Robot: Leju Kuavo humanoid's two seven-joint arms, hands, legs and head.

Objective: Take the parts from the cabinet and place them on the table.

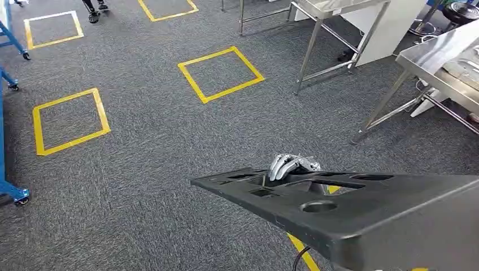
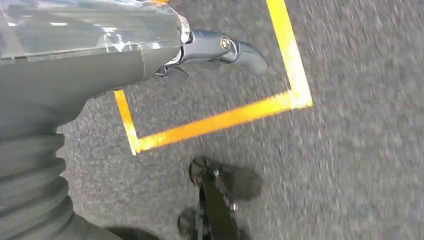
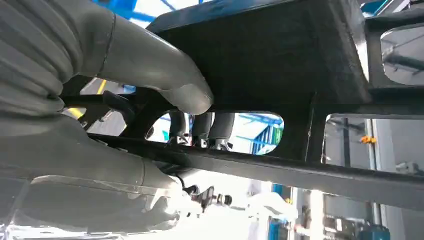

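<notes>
1. Right now the right hand has its fingers hooked through a slot of the black part, with the thumb pressed against a face of that part; the grip closes round a bar of the part.
2. Outward from that grip, the black part runs long and flat across the head view, its narrow end pointing away from the robot's right side and its broad end nearest the camera. It is carried in the air above the carpet.
3. The left hand hangs over the carpet near a yellow tape corner; it holds nothing, and I cannot tell how its fingers lie.
4. Relative to the black part, the steel table lies beyond its broad end, forward and to the right, well apart.
5. My judgement: the carry is under way, and the placing depends on bringing the part's long axis round to lie along that table top, with the right hand doing the work.
</notes>
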